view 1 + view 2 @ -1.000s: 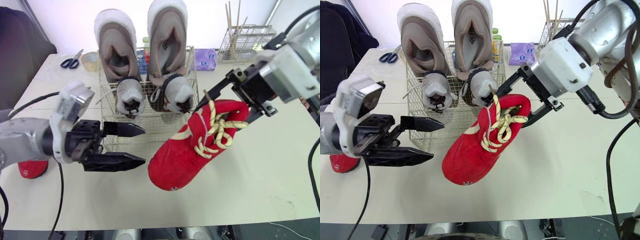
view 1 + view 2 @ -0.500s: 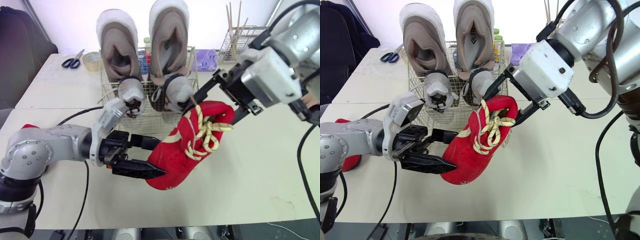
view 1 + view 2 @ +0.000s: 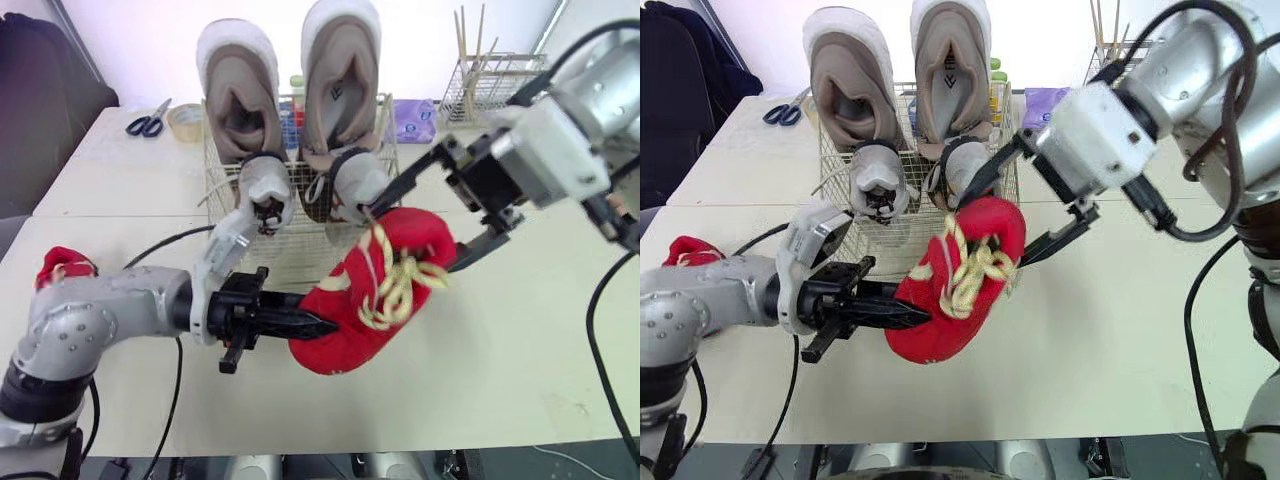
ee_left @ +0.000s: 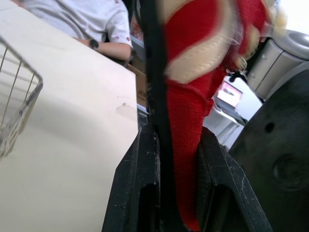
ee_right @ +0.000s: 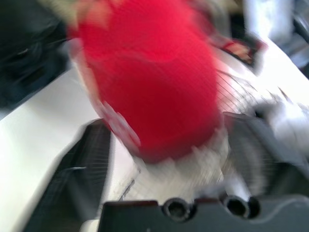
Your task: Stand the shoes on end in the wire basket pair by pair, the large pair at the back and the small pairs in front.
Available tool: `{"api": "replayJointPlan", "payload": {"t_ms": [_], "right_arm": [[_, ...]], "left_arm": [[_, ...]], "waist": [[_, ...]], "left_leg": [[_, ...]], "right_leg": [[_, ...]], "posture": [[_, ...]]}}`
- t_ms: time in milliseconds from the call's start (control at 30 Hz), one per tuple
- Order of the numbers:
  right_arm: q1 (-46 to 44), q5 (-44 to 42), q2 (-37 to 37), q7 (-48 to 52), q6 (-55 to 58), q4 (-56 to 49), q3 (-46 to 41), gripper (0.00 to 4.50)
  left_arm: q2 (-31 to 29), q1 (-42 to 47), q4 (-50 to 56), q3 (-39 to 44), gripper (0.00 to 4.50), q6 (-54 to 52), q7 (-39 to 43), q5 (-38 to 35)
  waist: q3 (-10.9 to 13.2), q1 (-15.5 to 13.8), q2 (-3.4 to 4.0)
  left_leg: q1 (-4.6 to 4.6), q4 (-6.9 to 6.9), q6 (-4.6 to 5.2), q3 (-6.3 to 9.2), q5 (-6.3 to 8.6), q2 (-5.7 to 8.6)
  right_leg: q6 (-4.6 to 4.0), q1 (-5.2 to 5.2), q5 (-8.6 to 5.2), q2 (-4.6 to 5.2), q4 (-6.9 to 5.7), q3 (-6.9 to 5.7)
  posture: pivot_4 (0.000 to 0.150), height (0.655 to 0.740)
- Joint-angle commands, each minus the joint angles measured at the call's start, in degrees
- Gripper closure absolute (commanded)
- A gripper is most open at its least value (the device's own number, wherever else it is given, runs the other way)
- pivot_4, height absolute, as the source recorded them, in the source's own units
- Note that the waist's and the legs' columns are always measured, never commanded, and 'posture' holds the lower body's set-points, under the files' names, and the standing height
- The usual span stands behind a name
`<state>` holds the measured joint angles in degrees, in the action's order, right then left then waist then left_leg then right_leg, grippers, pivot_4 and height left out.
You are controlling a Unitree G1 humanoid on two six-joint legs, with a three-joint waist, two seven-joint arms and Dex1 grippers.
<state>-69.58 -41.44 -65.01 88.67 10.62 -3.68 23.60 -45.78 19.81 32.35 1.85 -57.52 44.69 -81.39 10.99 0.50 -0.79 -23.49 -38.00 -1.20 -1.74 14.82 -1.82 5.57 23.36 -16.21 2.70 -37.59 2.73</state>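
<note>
Left claw [image 3: 308,324] is clamping shut on the toe end of the red shoe [image 3: 360,318]. In the left wrist view the red fabric is sitting pinched flat between both black fingers [image 4: 145,183].

The shoe is hanging between the two claws over the table [image 3: 520,360]. Its toe is pointing toward the left claw and its heel toward the right claw [image 3: 412,238], with the cream laces [image 3: 392,285] facing up.

Right claw is standing wide open, its fingers straddling the heel, one above and one below. Cannot tell whether either finger is touching the shoe.

The wire basket [image 3: 212,215] is sitting just beyond both claws, behind the held shoe. The large tan pair [image 3: 340,85] is standing on end at the basket's far side. The small grey pair [image 3: 265,190] is standing directly in front of it, nearer the claws.

A second red shoe [image 3: 60,268] is lying on the table back along the left arm, well apart from the basket. Scissors [image 3: 147,123] and a tape roll [image 3: 185,120] are lying far beyond the left claw, past the basket's far corner.
</note>
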Motion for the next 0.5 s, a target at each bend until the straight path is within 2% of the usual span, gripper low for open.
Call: {"api": "replayJointPlan", "payload": {"t_ms": [33, 167, 267, 367, 500], "right_arm": [[5.90, 0.95, -3.80, -7.62, 8.14, -1.23, -10.38, 0.05], [17.08, -0.31, -7.19, -18.39, 19.31, -3.66, -21.12, 0.05], [26.07, -12.59, -4.74, -28.05, 33.21, -5.19, -34.29, 0.05], [35.28, -28.48, 2.08, -37.02, 42.92, -4.68, -48.50, 0.05], [45.41, -43.14, 8.57, -47.41, 48.21, -9.83, -56.09, 0.05]], "left_arm": [[2.05, -2.08, 3.35, 1.85, 4.13, 3.77, -0.89, 1.95], [4.55, -5.12, 5.16, 1.95, 4.13, 6.34, -2.83, 3.70], [6.83, -5.97, 5.60, 1.85, 4.13, 8.00, -4.60, 4.10], [9.04, -5.41, 5.84, 2.64, 4.13, 9.51, -7.03, 2.73], [11.34, -5.48, 5.73, 3.48, 4.13, 10.91, -10.23, 0.11]], "waist": [[-0.01, 0.06, -0.01], [-0.01, 0.15, -0.01], [-0.02, 0.12, -0.02], [-0.04, 0.10, -0.05], [-0.07, 0.09, -0.05]], "left_leg": [[0.00, 0.00, 0.00, 0.00, 0.00, 0.00], [0.01, -0.01, 0.00, -0.04, 0.00, 0.00], [0.01, 0.00, 0.00, -0.03, 0.00, -0.01], [0.02, -0.04, 0.00, 0.02, 0.00, -0.02], [0.04, -0.03, 0.01, 0.05, 0.00, 0.01]], "right_leg": [[-0.08, -0.03, -0.05, 0.01, 0.03, 0.00], [-0.12, -0.03, -0.06, 0.04, 0.04, 0.02], [-0.12, -0.03, -0.06, 0.03, 0.02, 0.04], [0.01, -0.09, 0.01, -0.04, -0.01, 0.04], [0.05, -0.19, 0.03, -0.12, 0.02, 0.05]], "posture": [[0.150, 0.7400], [0.150, 0.7400], [0.150, 0.7400], [0.150, 0.7400], [0.150, 0.7400]]}}
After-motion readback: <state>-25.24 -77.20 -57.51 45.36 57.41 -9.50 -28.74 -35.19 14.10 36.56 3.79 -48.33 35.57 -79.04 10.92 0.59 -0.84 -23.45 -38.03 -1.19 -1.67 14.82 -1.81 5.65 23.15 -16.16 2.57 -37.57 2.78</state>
